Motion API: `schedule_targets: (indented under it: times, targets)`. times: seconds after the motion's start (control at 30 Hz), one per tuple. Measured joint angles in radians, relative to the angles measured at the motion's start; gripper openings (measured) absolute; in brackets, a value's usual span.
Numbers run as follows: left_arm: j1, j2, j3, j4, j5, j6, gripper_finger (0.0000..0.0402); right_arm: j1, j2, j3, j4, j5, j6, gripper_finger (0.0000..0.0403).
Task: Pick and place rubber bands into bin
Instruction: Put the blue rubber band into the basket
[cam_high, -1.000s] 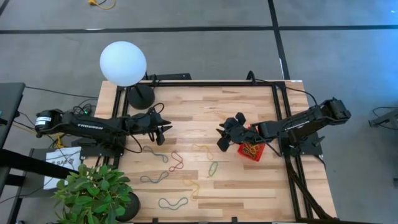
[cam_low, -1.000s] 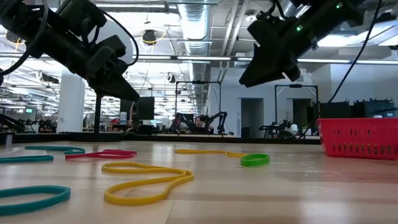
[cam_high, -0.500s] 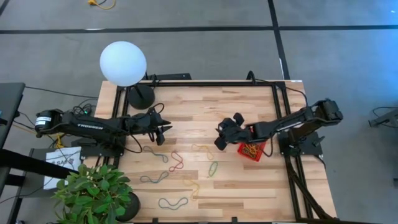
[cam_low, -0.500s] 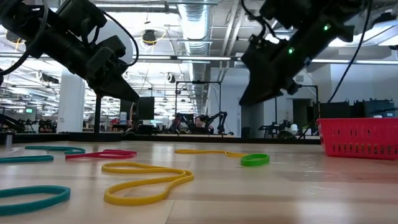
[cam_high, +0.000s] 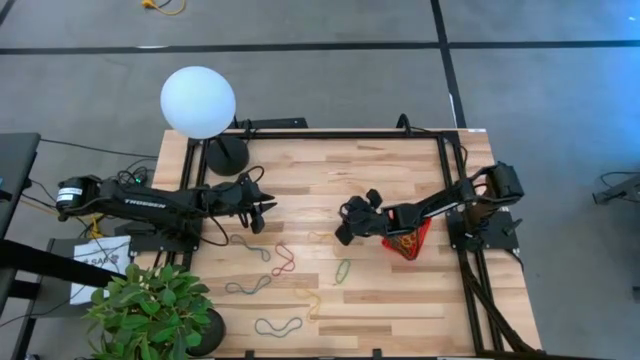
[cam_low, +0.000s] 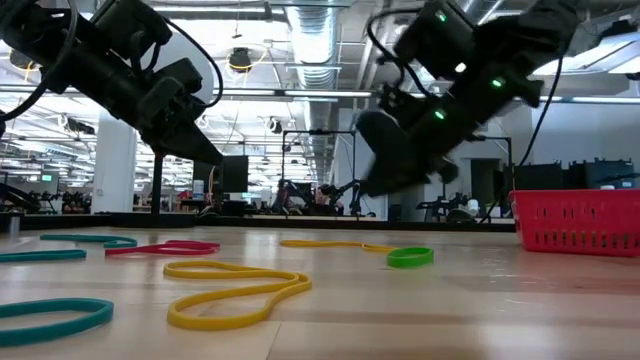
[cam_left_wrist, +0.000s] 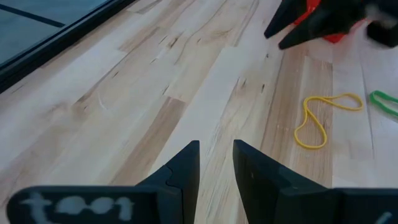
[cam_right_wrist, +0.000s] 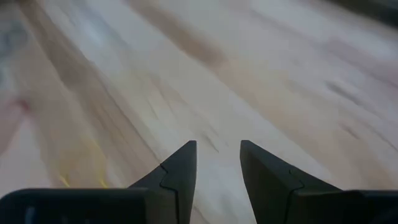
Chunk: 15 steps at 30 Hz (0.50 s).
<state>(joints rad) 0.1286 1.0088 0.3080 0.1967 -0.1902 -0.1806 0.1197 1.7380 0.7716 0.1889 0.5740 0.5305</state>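
Over mid-worktop, right claw hung with jaws apart, holding nothing, just beside the bin, which already held bands. Step looked like the reach for another pick. Rubber bands lay loose between both arms. Next move called for dropping onto the nearest yellow band. Left claw waited, part open, empty.

Both hands raised (fingers parted).

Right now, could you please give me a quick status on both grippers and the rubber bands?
Right gripper open, empty, beside small red square bin. Left gripper open, empty, waiting. Loose coloured rubber bands on wooden table. Nothing blocking.
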Motion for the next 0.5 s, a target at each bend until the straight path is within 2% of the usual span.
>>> schedule_targets:
  times: [0.13, 0.33, 0.5]
  targets:
    - [0.0, 0.0, 0.0, -0.009, 0.0, 0.0, 0.0087, -0.006, 0.003, 0.043, 0.012, -0.02, -0.068, 0.0118]
    - [0.0, 0.0, 0.0, -0.009, 0.0, 0.0, 0.0087, -0.009, -0.086, 0.108, -0.029, -0.107, -0.29, 0.0118]
    - [0.0, 0.0, 0.0, -0.024, 0.0, 0.0, 0.0087, -0.009, -0.17, 0.129, -0.046, -0.153, -0.321, 0.0118]
